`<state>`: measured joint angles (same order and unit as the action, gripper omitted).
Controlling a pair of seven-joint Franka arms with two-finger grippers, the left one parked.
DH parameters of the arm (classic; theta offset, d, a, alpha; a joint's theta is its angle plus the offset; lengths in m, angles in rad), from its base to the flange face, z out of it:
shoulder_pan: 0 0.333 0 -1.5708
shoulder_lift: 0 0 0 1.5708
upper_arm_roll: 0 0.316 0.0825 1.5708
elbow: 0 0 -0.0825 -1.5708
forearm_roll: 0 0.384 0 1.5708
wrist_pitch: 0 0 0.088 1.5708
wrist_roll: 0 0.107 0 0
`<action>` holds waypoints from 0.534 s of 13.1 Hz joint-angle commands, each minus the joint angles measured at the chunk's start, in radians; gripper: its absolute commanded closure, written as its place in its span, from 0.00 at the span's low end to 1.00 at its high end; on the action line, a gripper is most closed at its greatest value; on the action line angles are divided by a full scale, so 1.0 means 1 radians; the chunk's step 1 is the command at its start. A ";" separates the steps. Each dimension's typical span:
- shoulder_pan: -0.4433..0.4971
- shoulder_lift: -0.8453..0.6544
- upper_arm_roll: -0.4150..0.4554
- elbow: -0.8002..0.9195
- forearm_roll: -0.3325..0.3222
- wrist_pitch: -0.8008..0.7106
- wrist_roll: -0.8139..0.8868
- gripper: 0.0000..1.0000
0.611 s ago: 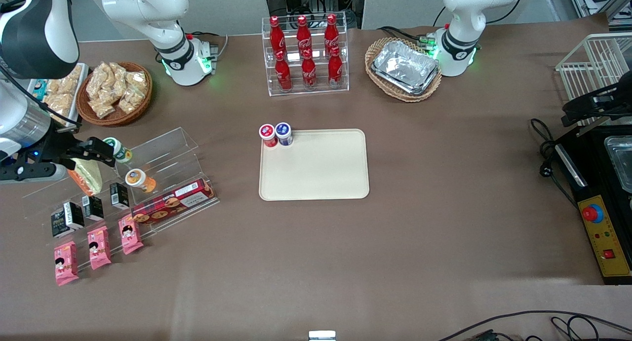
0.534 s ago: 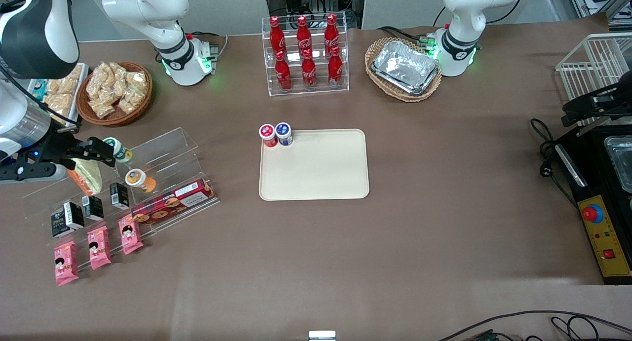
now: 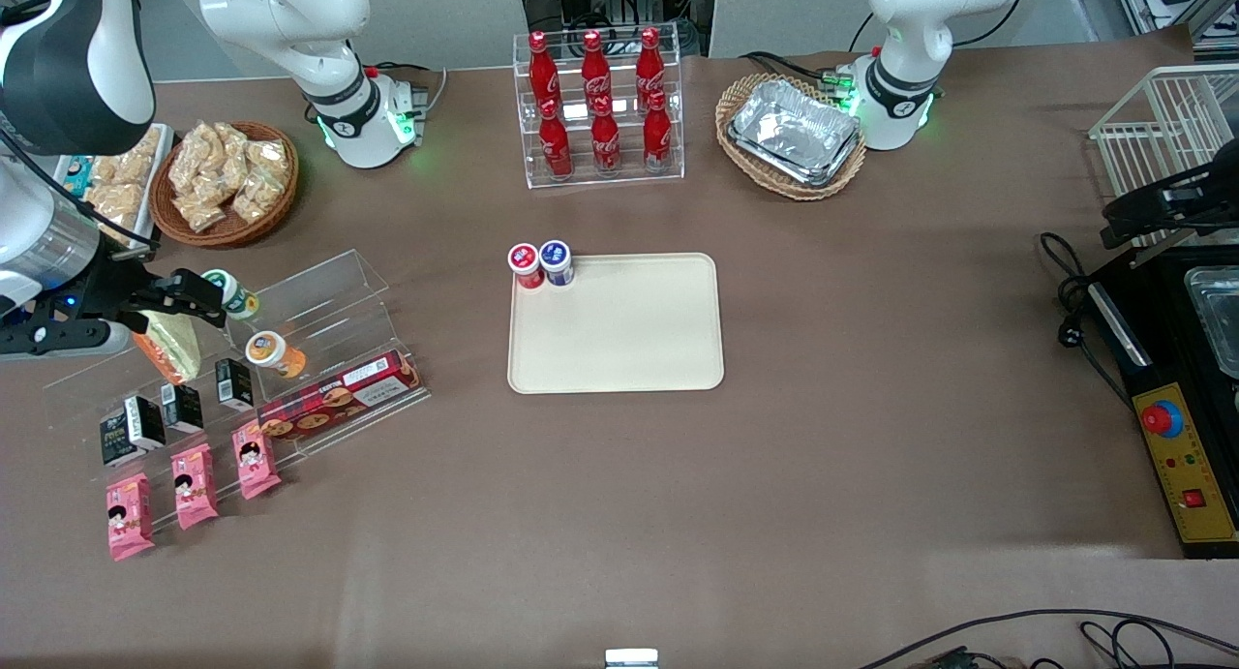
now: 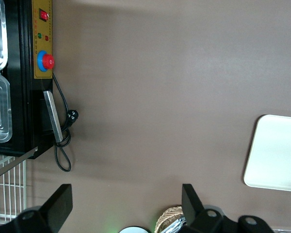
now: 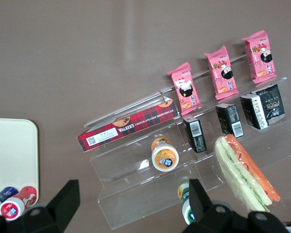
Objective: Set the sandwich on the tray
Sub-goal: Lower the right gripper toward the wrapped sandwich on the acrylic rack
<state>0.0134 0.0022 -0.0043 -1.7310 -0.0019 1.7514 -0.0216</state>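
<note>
The sandwich [image 3: 172,346] is a clear-wrapped wedge with orange and green filling, leaning on an upper step of the clear acrylic shelf [image 3: 319,291] at the working arm's end of the table. In the right wrist view the sandwich [image 5: 245,172] lies outside the finger gap. My gripper [image 3: 176,299] hovers well above the shelf, over the sandwich's upper end. The gripper [image 5: 131,208] is open wide, and nothing is held between its fingers. The cream tray [image 3: 629,330] lies flat mid-table, its middle bare; a corner of the tray [image 5: 12,150] shows from the wrist.
On the shelf are a green-capped bottle [image 3: 230,293], an orange-lidded cup [image 3: 271,351], a red cookie box [image 3: 334,403], black cartons [image 3: 179,408] and pink packets [image 3: 194,485]. Red-capped [image 3: 525,262] and blue-capped [image 3: 557,260] bottles stand at the tray's corner. A cola rack [image 3: 598,107] and snack baskets [image 3: 227,180] stand farther back.
</note>
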 commanded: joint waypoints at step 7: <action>-0.003 -0.062 -0.008 0.019 0.011 -0.124 -0.018 0.00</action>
<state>0.0139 -0.0188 -0.0038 -1.7212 -0.0019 1.6872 -0.0217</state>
